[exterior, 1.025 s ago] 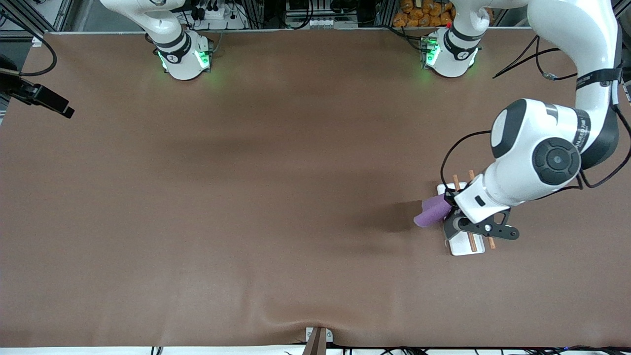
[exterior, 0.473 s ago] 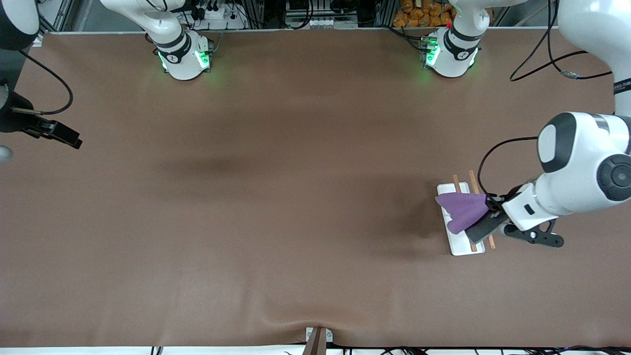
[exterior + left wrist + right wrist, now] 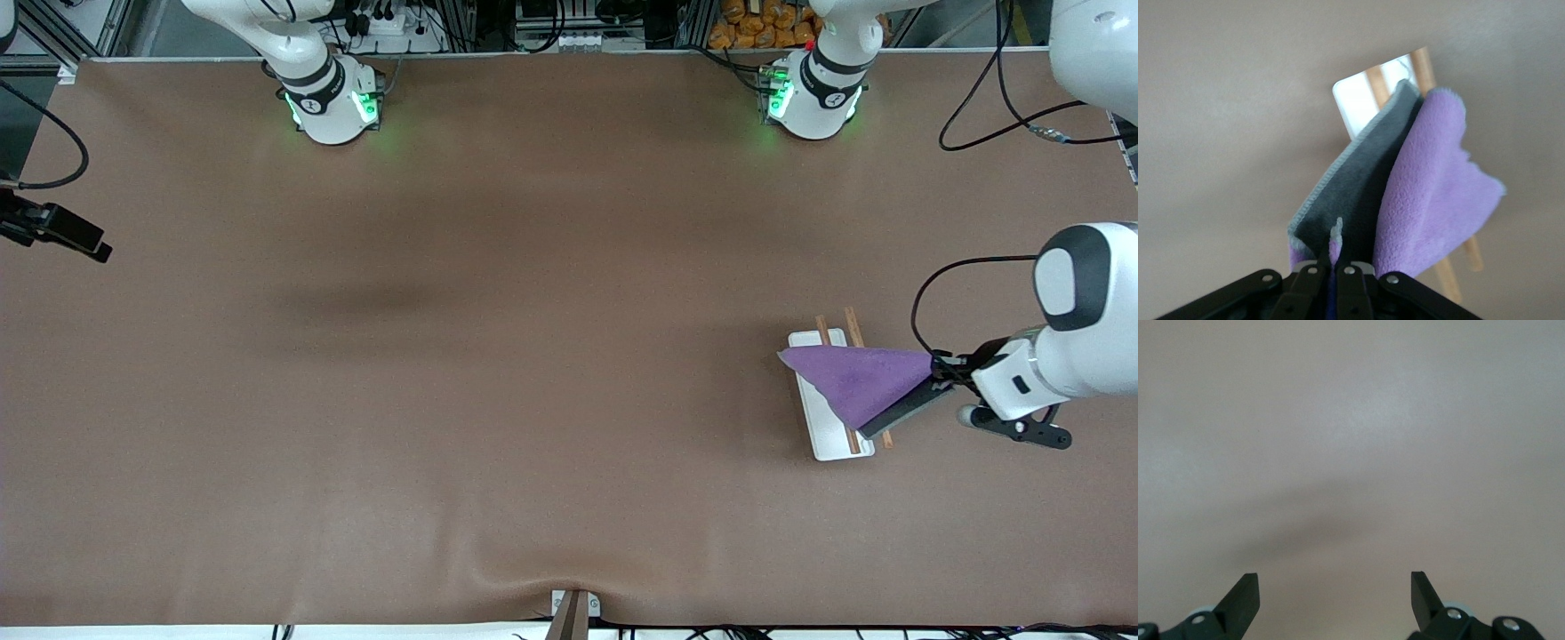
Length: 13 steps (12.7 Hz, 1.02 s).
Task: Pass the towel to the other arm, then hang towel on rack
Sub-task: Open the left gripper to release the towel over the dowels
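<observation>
The towel [image 3: 858, 380], purple with a grey underside, stretches across the rack's two wooden rods. The rack [image 3: 831, 437] is a small white tray base with thin wooden rods, at the left arm's end of the table. My left gripper [image 3: 938, 378] is shut on the towel's corner, beside the rack toward the table's end. In the left wrist view the towel [image 3: 1431, 193] hangs from the shut gripper [image 3: 1335, 263] with the rack [image 3: 1358, 100] under it. My right gripper [image 3: 1335, 587] is open and empty over bare table; its mount [image 3: 53, 233] shows at the right arm's end.
The brown table mat [image 3: 498, 356] is bare around the rack. The two arm bases [image 3: 333, 102] stand along the table's back edge. A small bracket [image 3: 573, 609] sits at the table edge nearest the front camera.
My left gripper has pulled the towel across the rack toward the left arm's end of the table, spreading it over the rods. The right arm's gripper has shifted slightly at the table's edge.
</observation>
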{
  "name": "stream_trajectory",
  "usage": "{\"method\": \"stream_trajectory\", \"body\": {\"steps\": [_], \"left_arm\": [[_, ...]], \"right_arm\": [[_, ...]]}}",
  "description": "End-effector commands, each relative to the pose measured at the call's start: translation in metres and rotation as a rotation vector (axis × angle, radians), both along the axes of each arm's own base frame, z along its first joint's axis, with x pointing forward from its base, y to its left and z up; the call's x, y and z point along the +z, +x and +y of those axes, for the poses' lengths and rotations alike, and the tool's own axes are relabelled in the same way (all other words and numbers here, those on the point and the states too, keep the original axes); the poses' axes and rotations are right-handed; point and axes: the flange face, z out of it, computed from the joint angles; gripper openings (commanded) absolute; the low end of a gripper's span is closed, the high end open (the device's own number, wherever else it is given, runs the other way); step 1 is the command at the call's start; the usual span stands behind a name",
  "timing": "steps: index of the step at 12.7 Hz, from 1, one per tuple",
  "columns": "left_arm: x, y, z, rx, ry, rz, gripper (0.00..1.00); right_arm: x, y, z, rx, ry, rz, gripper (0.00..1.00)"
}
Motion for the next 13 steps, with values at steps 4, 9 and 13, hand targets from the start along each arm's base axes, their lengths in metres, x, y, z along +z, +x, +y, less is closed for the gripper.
{"method": "stream_trajectory", "body": {"steps": [4,9,13], "left_arm": [[-0.011,0.000,0.008,0.005,-0.040,0.012,0.00],[-0.008,0.000,0.005,0.000,-0.036,0.010,1.00],[0.029,-0.005,0.001,0.005,-0.024,-0.003,1.00]], "right_arm": [[0.013,0.000,0.007,0.054,0.026,0.012,1.00],[0.015,0.000,0.029,0.068,0.064,-0.001,1.00],[0.016,0.001,0.028,0.064,0.070,-0.009,1.00]]}}
